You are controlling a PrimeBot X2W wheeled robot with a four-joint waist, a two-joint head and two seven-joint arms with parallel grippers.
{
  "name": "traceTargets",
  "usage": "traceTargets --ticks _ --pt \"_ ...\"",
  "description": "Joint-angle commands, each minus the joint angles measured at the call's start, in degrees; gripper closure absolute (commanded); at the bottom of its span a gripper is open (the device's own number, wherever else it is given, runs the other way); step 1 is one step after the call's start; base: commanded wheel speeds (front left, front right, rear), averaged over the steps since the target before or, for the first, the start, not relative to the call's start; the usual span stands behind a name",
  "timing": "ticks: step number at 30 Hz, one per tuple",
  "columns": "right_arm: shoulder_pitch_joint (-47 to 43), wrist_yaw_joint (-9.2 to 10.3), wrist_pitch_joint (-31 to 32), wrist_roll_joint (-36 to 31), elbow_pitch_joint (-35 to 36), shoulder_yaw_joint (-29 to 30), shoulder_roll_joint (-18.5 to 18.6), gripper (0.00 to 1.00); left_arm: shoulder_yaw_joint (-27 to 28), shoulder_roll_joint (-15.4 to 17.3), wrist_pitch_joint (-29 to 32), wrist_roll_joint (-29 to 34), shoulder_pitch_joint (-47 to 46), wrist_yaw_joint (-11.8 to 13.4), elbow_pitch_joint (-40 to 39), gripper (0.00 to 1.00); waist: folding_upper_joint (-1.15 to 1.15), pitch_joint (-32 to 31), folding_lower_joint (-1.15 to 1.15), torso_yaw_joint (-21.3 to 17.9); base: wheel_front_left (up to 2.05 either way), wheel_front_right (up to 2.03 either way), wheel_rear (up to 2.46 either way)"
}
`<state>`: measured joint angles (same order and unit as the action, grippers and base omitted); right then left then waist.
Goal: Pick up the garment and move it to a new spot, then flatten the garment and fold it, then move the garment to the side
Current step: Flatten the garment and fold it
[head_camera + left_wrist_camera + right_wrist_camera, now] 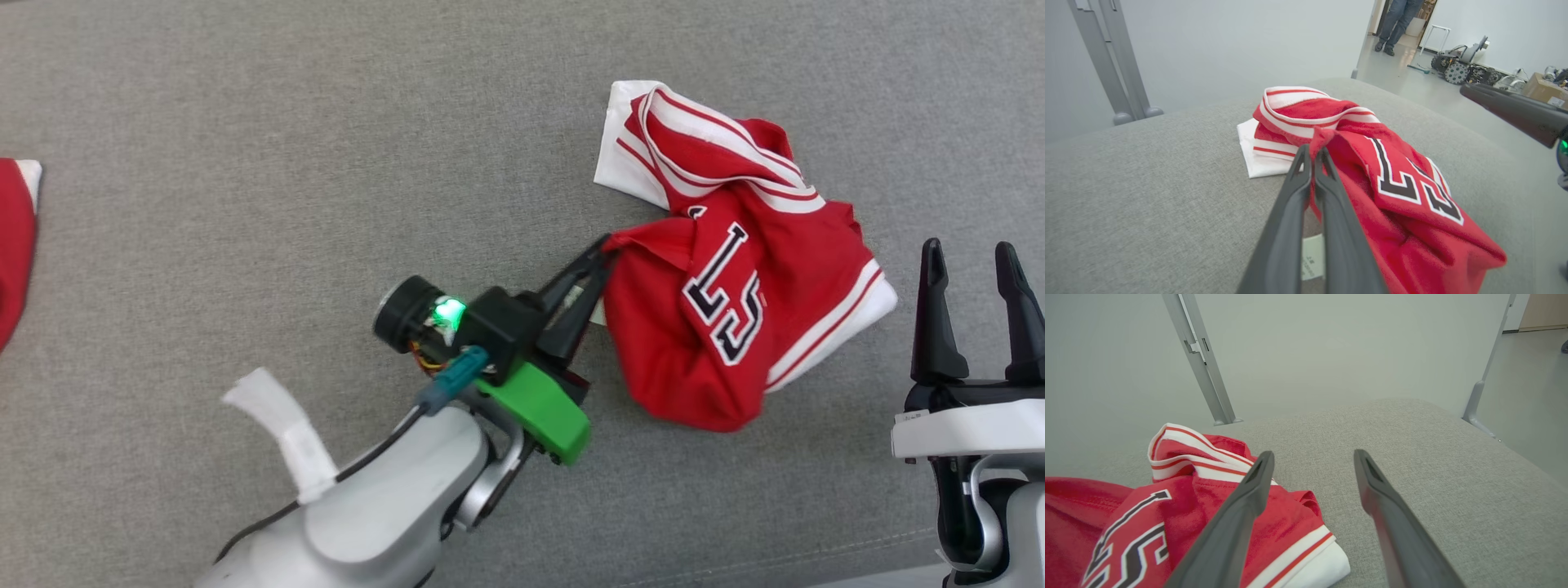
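Well apart from the garment lies another red cloth.

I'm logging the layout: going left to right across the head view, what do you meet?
red cloth at the left edge → white tape strip → left gripper → red jersey → right gripper

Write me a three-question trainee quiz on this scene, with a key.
1. True or false: the left gripper is shut on an edge of the red jersey.
2. The right gripper is: A) shut on the jersey; B) open, holding nothing; C) shut on a white towel.
3. What colour is the cloth surface under the jersey?
Key: 1 true; 2 B; 3 grey.
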<state>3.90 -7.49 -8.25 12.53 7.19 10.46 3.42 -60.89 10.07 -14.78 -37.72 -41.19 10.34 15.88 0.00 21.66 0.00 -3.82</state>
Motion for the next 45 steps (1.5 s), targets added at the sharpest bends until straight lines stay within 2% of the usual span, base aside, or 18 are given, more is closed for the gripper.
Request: traceTargets --ticks 1,4,10,12,15,17,21,22,23,29,34,39,45 --pt "-0.4 0.0 -0.2 0.1 0.0 0.3 0.0 0.0 1.6 2.3 -0.5 0.2 1.7 1.8 -2.8 1.0 0.0 -1.7 0.0 1.8 0.0 0.0 0.0" --pt "-0.8 0.0 0.1 0.3 0.0 0.6 -0.1 0.0 5.4 7.4 -0.4 -0.6 5.0 6.5 -9.9 1.0 0.0 -2.1 0.0 2.9 0.0 0.0 0.0" --pt "-1.0 0.0 0.5 0.3 0.1 0.8 -0.2 0.0 14.4 14.7 -0.4 -4.6 13.5 15.6 -17.6 1.0 0.0 -2.5 0.0 4.5 0.0 0.0 0.0" --pt "-0.9 0.0 0.6 0.2 0.3 0.6 -0.2 0.0 17.9 16.1 -0.4 -5.9 16.5 17.7 -18.6 1.0 0.0 -2.5 0.0 4.7 0.0 0.0 0.0" --pt "-0.7 0.0 1.0 0.1 0.4 -0.3 0.0 0.0 22.9 16.6 -0.4 -7.5 21.3 18.9 -18.2 1.0 0.0 -2.5 0.0 5.0 0.0 0.0 0.0" --pt "-0.7 0.0 1.1 0.0 0.4 -0.9 0.2 0.0 25.6 16.1 -0.4 -8.0 23.8 18.4 -16.8 1.0 0.0 -2.5 0.0 5.1 0.0 0.0 0.0" --pt "-0.8 0.0 1.3 -0.2 0.3 -2.2 0.5 0.0 27.5 14.3 -0.3 -8.2 26.0 14.4 -12.0 1.0 0.0 -2.5 0.0 5.2 0.0 0.0 0.0" --pt "-0.8 0.0 1.3 -0.2 0.2 -2.5 0.6 0.0 27.8 14.0 -0.4 -7.8 25.9 13.7 -11.1 0.61 0.0 -2.6 0.0 5.2 0.0 0.0 0.0" --pt "-0.7 0.0 1.3 -0.3 0.2 -2.9 0.9 0.0 28.3 13.6 -0.4 -6.9 25.4 12.9 -10.2 0.0 0.0 -2.6 0.0 5.2 0.0 0.0 0.0" --pt "-1.2 0.0 1.6 -0.6 0.9 -4.5 1.7 0.0 32.9 11.6 -0.4 2.3 24.0 10.4 -11.3 0.0 0.0 -4.1 0.0 5.2 0.0 0.0 0.0" --pt "-2.5 0.0 2.5 -1.1 1.4 -5.8 2.2 0.0 36.0 11.6 -0.3 8.0 25.8 8.4 -12.9 0.0 0.0 -6.1 0.0 5.3 0.0 0.0 0.0" --pt "-4.1 0.0 3.5 -0.9 1.8 -6.5 2.2 0.0 37.0 11.6 -0.3 9.4 27.7 6.6 -11.8 0.0 0.0 -7.9 0.0 5.4 0.0 0.0 0.0" --pt "-4.8 0.0 3.8 -0.3 1.8 -6.3 2.3 0.0 37.7 10.5 -0.3 10.1 28.4 5.5 -11.1 0.0 0.0 -8.5 0.0 5.5 0.0 0.0 0.0"
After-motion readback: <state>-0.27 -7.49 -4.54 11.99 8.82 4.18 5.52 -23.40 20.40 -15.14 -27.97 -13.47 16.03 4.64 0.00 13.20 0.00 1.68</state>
